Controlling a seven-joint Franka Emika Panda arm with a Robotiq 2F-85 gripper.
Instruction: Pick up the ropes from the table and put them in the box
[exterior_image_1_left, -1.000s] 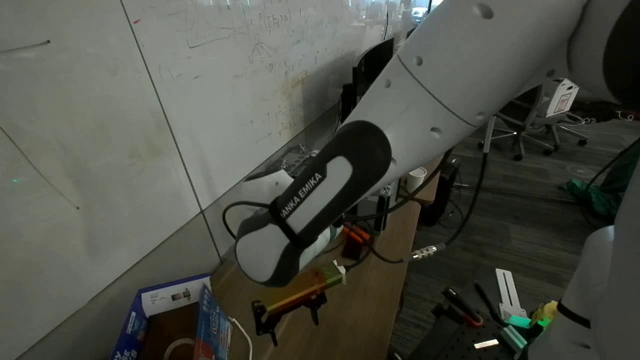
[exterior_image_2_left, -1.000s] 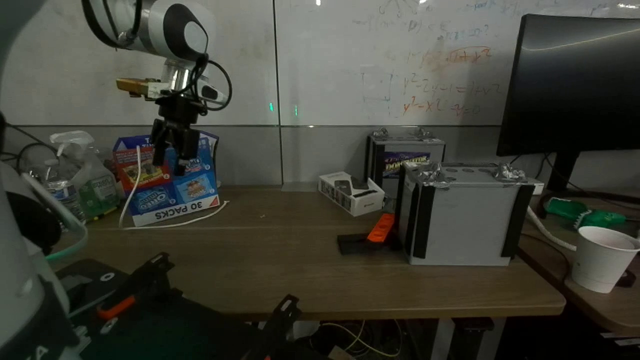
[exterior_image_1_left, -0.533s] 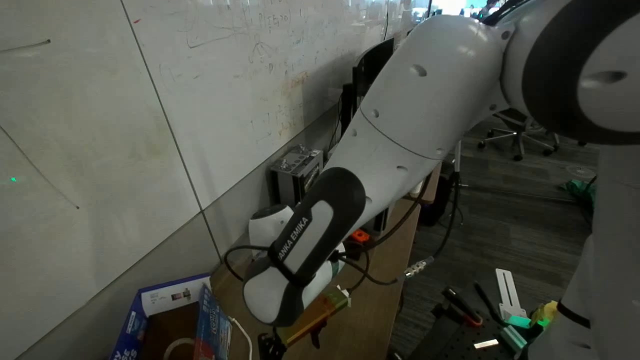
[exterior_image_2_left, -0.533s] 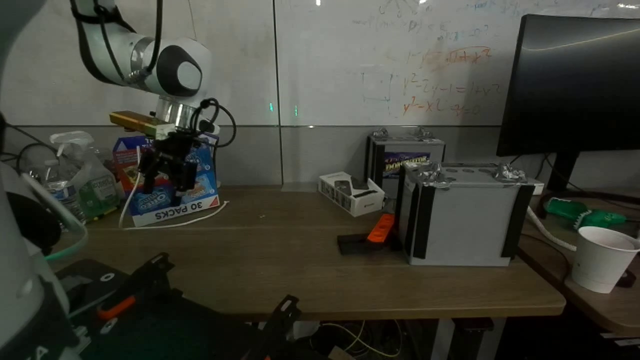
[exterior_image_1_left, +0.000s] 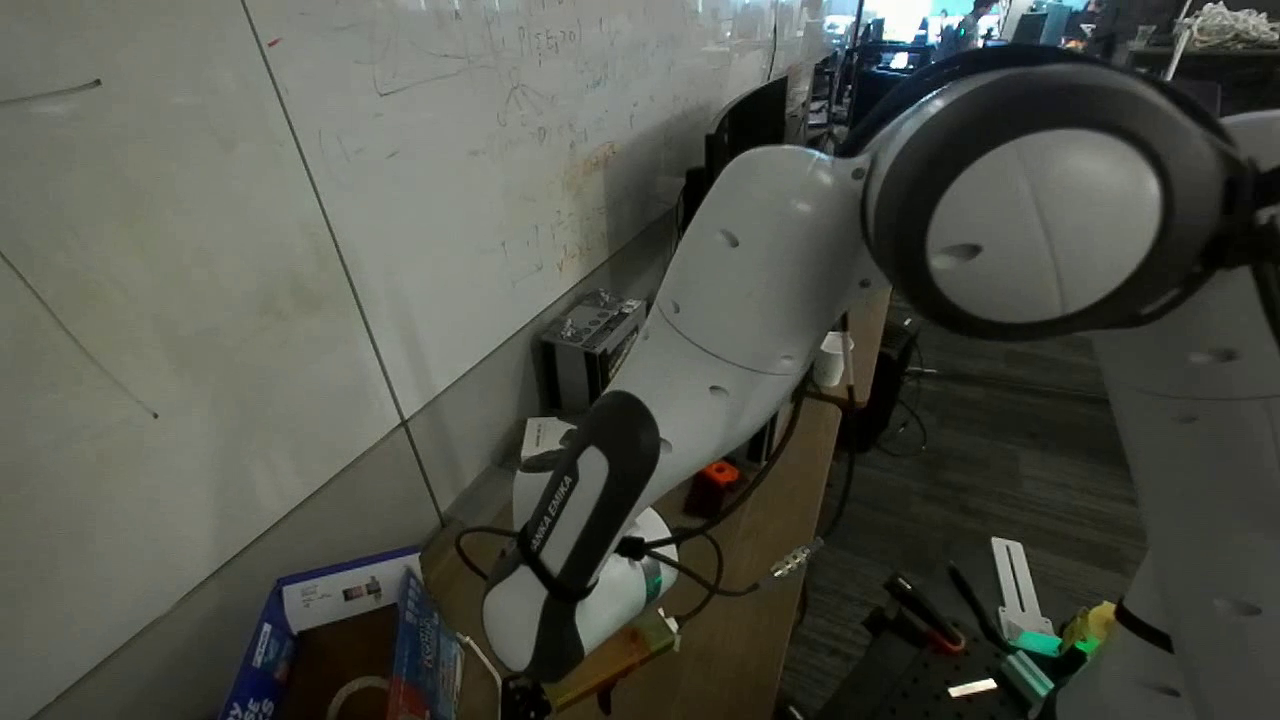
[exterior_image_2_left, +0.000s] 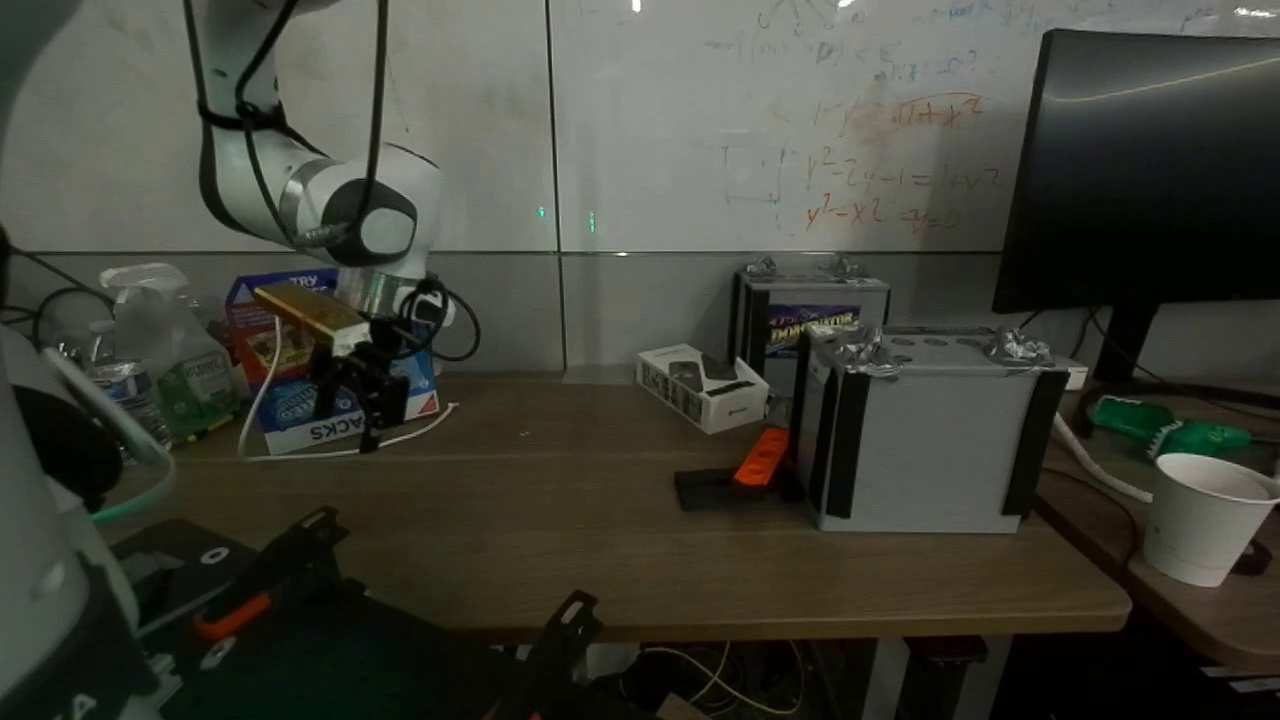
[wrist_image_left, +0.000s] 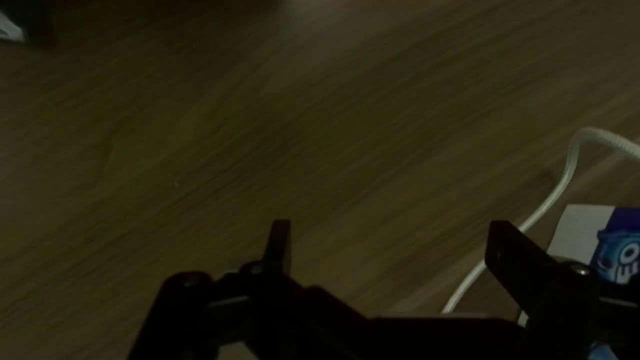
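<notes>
whiteboard panels (exterior_image_2_left: 640, 130) are spanning the background behind a long brown table (exterior_image_2_left: 600, 540), where a white rope (exterior_image_2_left: 300, 457) is trailing along the surface, one length of it running up in front of an open blue box (exterior_image_2_left: 290, 405). pale cord (exterior_image_1_left: 357, 686) is curving inside the box in an exterior view. the robot's gripper (wrist_image_left: 390, 232) is hovering above the table near the box, its jaws standing wide apart; in the wrist view the rope is passing behind one finger (wrist_image_left: 517, 265), and i cannot tell whether they are touching. overhead, the white arm (exterior_image_1_left: 720, 300) is reaching down in both exterior views, a black cable (exterior_image_2_left: 379, 90) hanging alongside. beside the box, a spray bottle (exterior_image_2_left: 195, 370) and a clear bottle (exterior_image_2_left: 130, 390) are standing together. farther along the table, a small white carton (exterior_image_2_left: 700, 388), an orange-and-black object (exterior_image_2_left: 765, 457) and two grey cases (exterior_image_2_left: 930, 430) are sitting in a loose group. past them, a black monitor (exterior_image_2_left: 1150, 170) is looming, and a white cup (exterior_image_2_left: 1205, 520) is resting on an adjoining table (exterior_image_2_left: 1230, 625).
</notes>
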